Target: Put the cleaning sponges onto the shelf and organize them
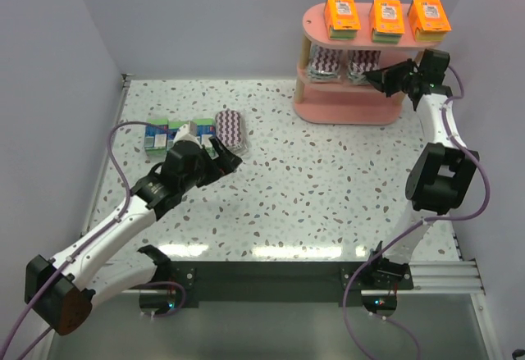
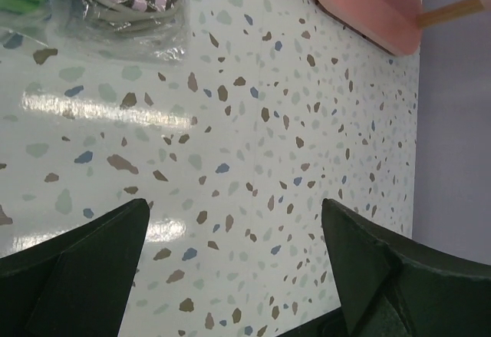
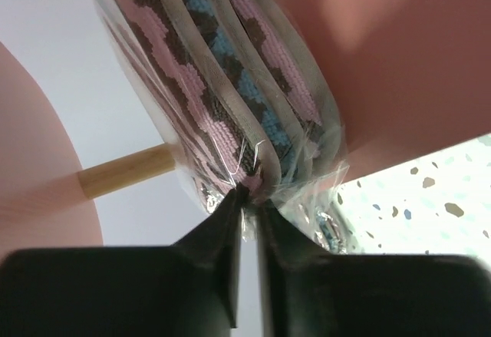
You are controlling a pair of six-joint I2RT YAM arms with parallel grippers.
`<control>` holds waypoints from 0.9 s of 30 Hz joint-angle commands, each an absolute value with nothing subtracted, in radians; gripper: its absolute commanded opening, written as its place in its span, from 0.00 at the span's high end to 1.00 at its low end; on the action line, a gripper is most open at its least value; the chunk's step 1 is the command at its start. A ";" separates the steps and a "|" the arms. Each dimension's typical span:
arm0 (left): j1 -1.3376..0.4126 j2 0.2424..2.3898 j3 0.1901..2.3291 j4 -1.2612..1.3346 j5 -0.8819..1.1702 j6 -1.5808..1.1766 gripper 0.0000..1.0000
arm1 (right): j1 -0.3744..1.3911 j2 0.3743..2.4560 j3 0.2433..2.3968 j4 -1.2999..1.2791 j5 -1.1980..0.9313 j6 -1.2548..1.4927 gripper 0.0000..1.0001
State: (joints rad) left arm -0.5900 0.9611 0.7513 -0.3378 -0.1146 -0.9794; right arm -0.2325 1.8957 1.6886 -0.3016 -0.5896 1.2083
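While three orange packs [image 1: 387, 18] line top board of shelf [image 1: 344, 112], two zigzag packs stand on middle tier, wooden post [image 3: 126, 170] close by; right gripper [image 1: 379, 79] clamped on clear wrap of right-hand zigzag pack [image 1: 358, 66], arm stretched far forward; left gripper [image 1: 225, 157] spread wide, empty, well above table [image 1: 328, 188] beside third zigzag pack [image 1: 231, 127] and blue-green boxes [image 1: 168, 134]

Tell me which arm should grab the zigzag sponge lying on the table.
Left. The left pincer hovers open and empty beside that zigzag sponge. The right pincer is shut on another zigzag pack by its wrap at the shelf, across the table.
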 commanded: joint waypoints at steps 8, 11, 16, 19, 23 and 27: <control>-0.468 1.087 0.960 -0.311 -0.052 -0.813 0.00 | -0.224 1.804 1.675 -0.351 -0.604 1.160 0.36; -0.428 1.155 1.008 -0.311 -0.040 -0.773 0.00 | -0.229 1.753 1.657 -0.363 -0.578 1.158 0.27; -0.345 1.271 1.052 -0.249 0.038 -0.706 0.00 | -0.256 1.633 1.597 -0.437 -0.555 1.120 0.15; -0.313 1.343 1.068 -0.186 0.104 -0.667 0.00 | -0.270 1.538 1.536 -0.492 -0.546 1.077 0.13; -0.293 1.448 1.100 -0.094 0.155 -0.627 0.15 | -0.271 1.410 1.430 -0.551 -0.538 1.013 0.12; -0.285 1.592 1.199 -0.112 0.152 -0.562 0.25 | -0.268 1.281 1.269 -0.616 -0.538 0.928 0.12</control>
State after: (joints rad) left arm -0.2962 1.5326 1.1072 -0.1822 0.1181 -0.6483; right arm -0.2733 1.3514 1.3582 -0.5278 -0.5407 1.0264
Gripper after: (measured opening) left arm 0.770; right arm 0.873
